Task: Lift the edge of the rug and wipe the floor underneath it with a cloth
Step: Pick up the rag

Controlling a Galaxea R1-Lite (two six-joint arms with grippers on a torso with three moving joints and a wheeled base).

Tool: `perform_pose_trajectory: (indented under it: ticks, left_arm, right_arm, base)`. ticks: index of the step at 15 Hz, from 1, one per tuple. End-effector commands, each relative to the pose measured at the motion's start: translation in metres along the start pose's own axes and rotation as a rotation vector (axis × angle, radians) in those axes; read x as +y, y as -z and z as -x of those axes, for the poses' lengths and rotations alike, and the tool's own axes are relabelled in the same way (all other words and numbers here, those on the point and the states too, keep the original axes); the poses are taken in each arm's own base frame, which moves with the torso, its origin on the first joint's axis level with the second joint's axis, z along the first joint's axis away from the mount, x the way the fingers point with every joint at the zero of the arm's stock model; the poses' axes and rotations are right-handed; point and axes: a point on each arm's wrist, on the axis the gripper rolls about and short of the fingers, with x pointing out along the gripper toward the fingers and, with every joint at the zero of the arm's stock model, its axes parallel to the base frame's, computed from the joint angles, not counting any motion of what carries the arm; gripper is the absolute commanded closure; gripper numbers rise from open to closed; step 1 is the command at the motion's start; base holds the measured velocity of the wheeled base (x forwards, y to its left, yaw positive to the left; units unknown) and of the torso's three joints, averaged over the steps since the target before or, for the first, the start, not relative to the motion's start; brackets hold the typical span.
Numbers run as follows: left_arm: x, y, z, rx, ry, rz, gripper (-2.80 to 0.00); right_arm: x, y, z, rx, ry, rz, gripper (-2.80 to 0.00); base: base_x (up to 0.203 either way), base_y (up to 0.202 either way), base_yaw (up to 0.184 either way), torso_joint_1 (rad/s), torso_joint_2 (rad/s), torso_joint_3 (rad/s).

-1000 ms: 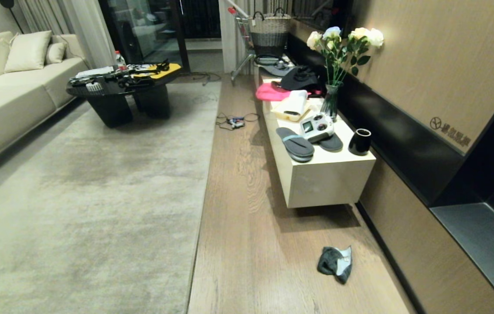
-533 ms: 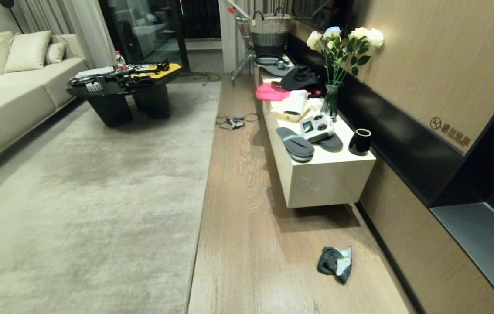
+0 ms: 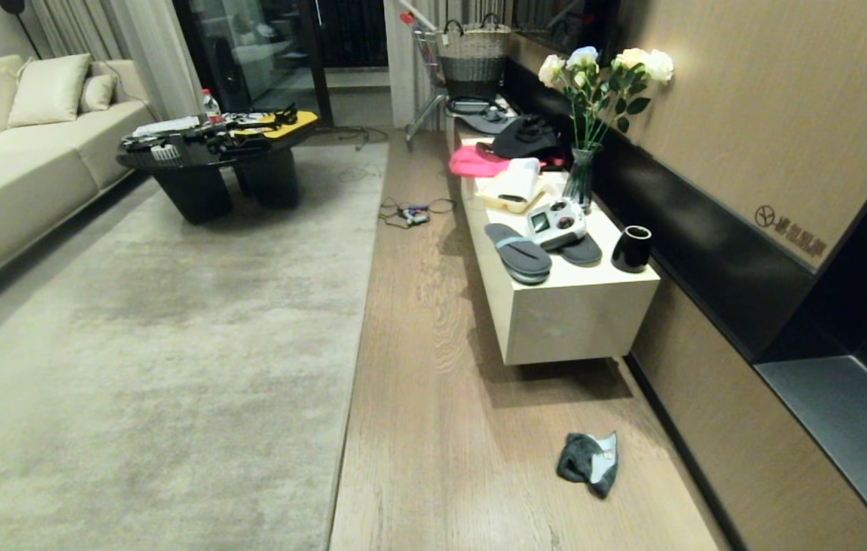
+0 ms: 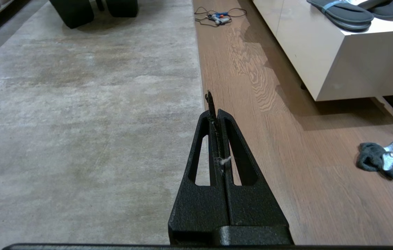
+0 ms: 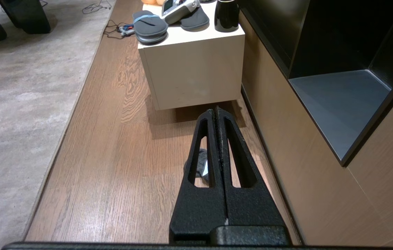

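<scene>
Head view: cloth (image 3: 588, 462) on floor (image 3: 433, 428); left pincer (image 4: 217, 111), right pincer (image 5: 216, 114) both pressed closed, empty

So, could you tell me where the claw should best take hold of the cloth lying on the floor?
Pinch the raised dark bunched hump of the cloth from straight above; it lies crumpled and loose on bare wood floor, and its whitish flap looks flatter and harder to catch.

Cream sofa (image 3: 12, 176), black table (image 3: 211, 164), wood-panelled wall (image 3: 770, 99)
</scene>
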Motion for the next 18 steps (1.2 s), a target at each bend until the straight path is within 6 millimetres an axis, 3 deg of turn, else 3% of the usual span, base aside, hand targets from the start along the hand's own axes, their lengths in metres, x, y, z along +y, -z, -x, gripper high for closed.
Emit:
perform_pose_trajectory:
  ticks: [1, 12, 18]
  left_arm:
    - [0.0, 0.0, -0.0001, 0.002, -0.001, -0.001, 0.0]
    - [0.0, -0.0001, -0.0001, 0.001, -0.001, 0.0, 0.0]
    - [0.0, -0.0001, -0.0001, 0.001, -0.001, -0.001, 0.0]
  right_arm:
    - [0.0, -0.0001, -0.0001, 0.001, 0.0, 0.0, 0.0]
    - [0.0, -0.0001, -0.0001, 0.001, 0.0, 0.0, 0.0]
    - [0.0, -0.0001, -0.0001, 0.001, 0.0, 0.0, 0.0]
  base:
    - [0.0, 0.0, 0.0, 0.0, 0.0, 0.0]
    - [0.0, 0.0, 0.0, 0.0, 0.0, 0.0]
    - [0.0, 0.0, 0.0, 0.002, 0.0, -0.149]
